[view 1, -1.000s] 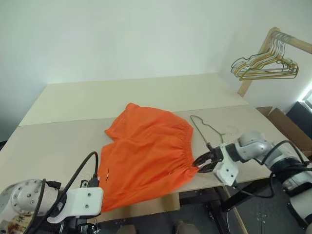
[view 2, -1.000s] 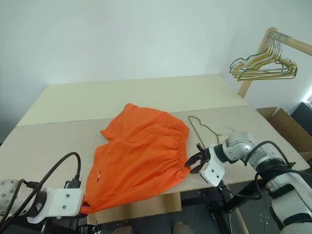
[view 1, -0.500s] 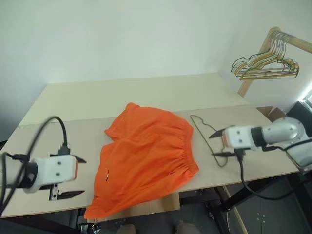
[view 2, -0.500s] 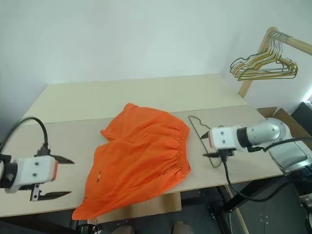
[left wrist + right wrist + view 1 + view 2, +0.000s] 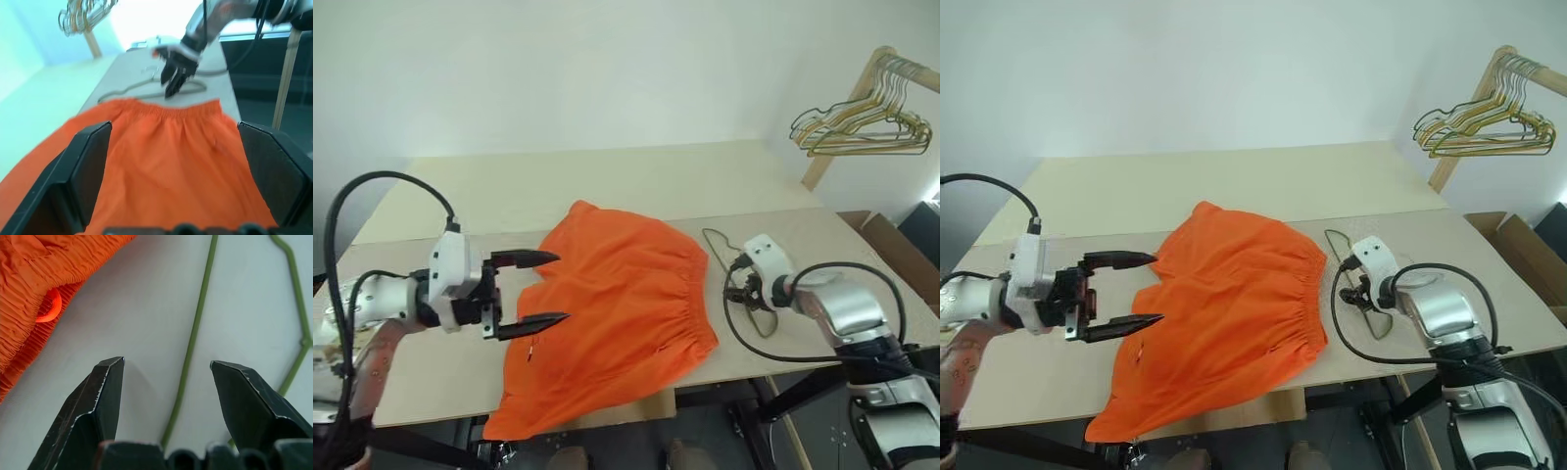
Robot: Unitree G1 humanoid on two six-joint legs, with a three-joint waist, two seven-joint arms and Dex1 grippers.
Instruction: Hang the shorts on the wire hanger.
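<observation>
Orange shorts (image 5: pixel 612 304) lie spread on the table (image 5: pixel 607 186), one leg drooping over the near edge, waistband toward the wire hanger (image 5: pixel 736 284). Wire hanger lies flat just beside the waistband — not touching it. Left gripper (image 5: pixel 540 289) hovers at the shorts' left edge, fingers wide apart, holding nothing. Right gripper (image 5: pixel 166 382) points down over the hanger — fingers spread to either side of one wire, not clamped. More hangers (image 5: pixel 862 122) hang on a wooden rack (image 5: pixel 847 108).
</observation>
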